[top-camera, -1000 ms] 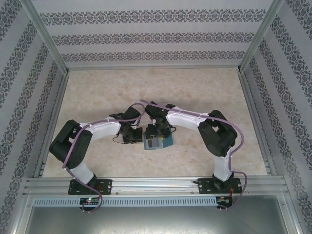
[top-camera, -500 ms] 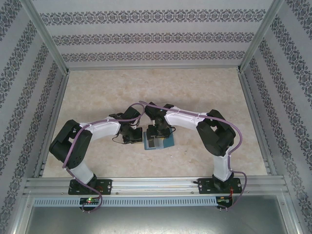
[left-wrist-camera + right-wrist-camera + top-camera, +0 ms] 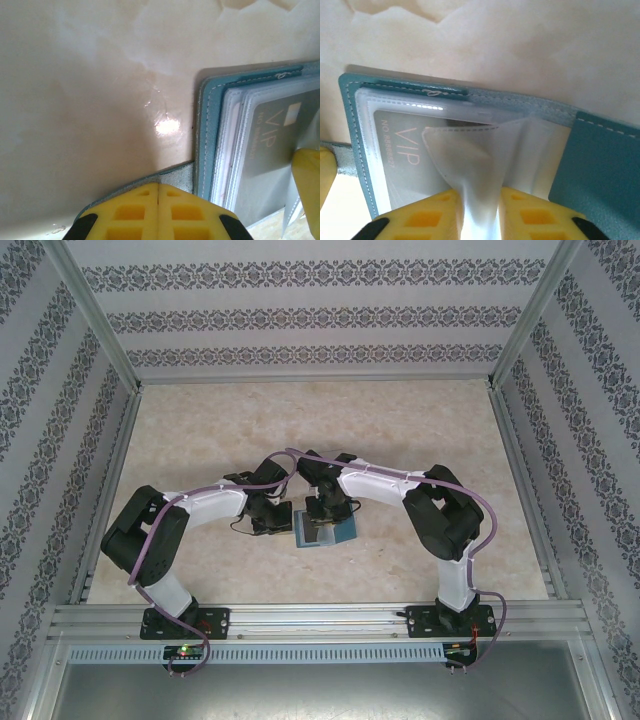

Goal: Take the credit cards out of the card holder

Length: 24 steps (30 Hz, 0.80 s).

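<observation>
Card holder [image 3: 343, 533] open and flat on the table [image 3: 400, 430], about midway between the left and right edges, somewhat nearer the near edge than the far one. Both arms bent inward over it: left gripper [image 3: 277, 519] at its left side, right gripper [image 3: 322, 514] over its far part.

From the left wrist: yellow fingers [image 3: 130, 215] pressed together with no gap, clamping the grey tab [image 3: 179, 174] sticking out from the holder's teal, stitched rim. Just inside that rim, a stack of clear sleeves and a grey credit card [image 3: 265, 150] marked VIP in pale letters, with a small gold-and-white patch near one corner. At the right border of this view, a yellow fingertip of the other arm above the sleeves.

From the right wrist: two yellow pads closing around a clear sleeve [image 3: 475, 165], raised off the stack in a tent-like fold. Beneath it, the same VIP card inside its pocket, with a line of small digits along one side. To the right, the teal flap [image 3: 595, 165], lying on the table.
</observation>
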### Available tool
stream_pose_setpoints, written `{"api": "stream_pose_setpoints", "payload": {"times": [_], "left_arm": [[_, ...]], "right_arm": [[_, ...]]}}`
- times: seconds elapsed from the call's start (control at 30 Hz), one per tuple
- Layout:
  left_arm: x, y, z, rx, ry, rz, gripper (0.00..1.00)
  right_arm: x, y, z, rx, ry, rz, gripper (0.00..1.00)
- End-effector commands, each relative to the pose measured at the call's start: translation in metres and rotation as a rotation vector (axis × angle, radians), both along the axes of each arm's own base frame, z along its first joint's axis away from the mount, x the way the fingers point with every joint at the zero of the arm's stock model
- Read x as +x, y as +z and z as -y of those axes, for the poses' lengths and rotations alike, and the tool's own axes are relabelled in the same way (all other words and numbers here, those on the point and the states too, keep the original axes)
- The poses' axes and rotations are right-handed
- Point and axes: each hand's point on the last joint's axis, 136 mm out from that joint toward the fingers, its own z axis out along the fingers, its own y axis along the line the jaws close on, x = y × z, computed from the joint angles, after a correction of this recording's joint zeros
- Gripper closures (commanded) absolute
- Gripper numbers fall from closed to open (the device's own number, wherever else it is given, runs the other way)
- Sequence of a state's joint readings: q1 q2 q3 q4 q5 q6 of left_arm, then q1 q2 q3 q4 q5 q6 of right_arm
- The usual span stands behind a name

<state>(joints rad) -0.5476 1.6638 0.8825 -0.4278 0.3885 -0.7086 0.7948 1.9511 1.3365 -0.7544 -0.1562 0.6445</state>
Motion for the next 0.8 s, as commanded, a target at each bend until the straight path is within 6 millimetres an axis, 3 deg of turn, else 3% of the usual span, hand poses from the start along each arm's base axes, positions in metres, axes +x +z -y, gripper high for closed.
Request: {"api": "stream_pose_setpoints", "payload": {"times": [0.0,0.23,0.37,0.57,0.77], "left_arm": [[-0.001,-0.007,-0.009,0.035,-0.001,-0.012,0.99],[0.000,-0.006,-0.008,0.039,-0.005,-0.010,0.99],[0.001,-0.006,-0.009,0.045,-0.007,-0.011,1.00],[0.001,-0.007,-0.012,0.055,-0.007,-0.015,0.99],[0.001,-0.007,-0.015,0.061,-0.006,-0.016,0.99]], "right_arm": [[0.000,0.014,0.002,-0.006,0.011,0.030,0.80],[0.001,0.026,0.003,0.014,0.012,0.046,0.94],[0.000,0.033,0.003,0.026,0.014,0.052,0.97],[-0.001,0.041,0.006,0.069,-0.004,0.045,0.93],[0.001,0.043,0.024,0.024,-0.011,0.052,0.83]]}}
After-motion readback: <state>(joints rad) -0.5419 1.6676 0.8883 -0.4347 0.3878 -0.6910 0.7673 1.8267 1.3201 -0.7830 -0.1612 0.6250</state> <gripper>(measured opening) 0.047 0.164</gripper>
